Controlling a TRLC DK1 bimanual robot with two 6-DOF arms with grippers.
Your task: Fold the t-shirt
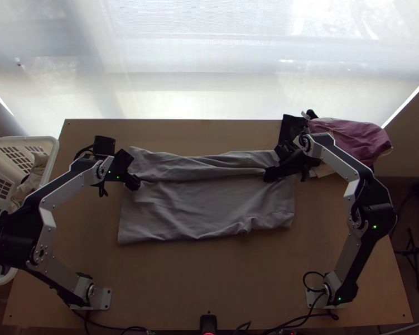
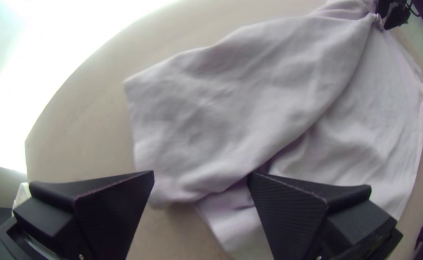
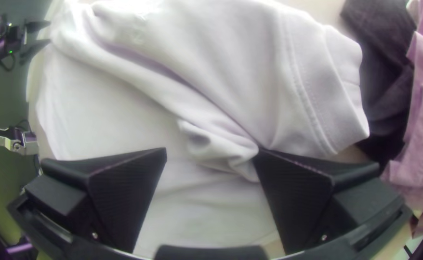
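The grey t-shirt [image 1: 209,206] is lying across the table [image 1: 170,279], its far side loosely folded over towards the near side, wrinkles running along the turned edge. Its far edge is running near the table's far edge, with a narrow strip of wood showing between; a much broader strip is stretching from its near edge to the table's near edge, giving open room between the two arm bases. Wood is also showing between its left end and the table's left edge.

The left gripper [image 1: 133,182] is hovering at the shirt's left end, its fingers standing wide apart. The right gripper [image 1: 270,174] is poised over the fold near the right end, its fingers also standing apart, with a bunched ridge of cloth [image 3: 226,149] lying by one fingertip; whether they are touching, I cannot tell.

Pink cloth [image 1: 351,139] and dark cloth [image 1: 290,127] are crowding the far right corner, tightening the room there. A white basket [image 1: 54,146] is standing beside the left edge.
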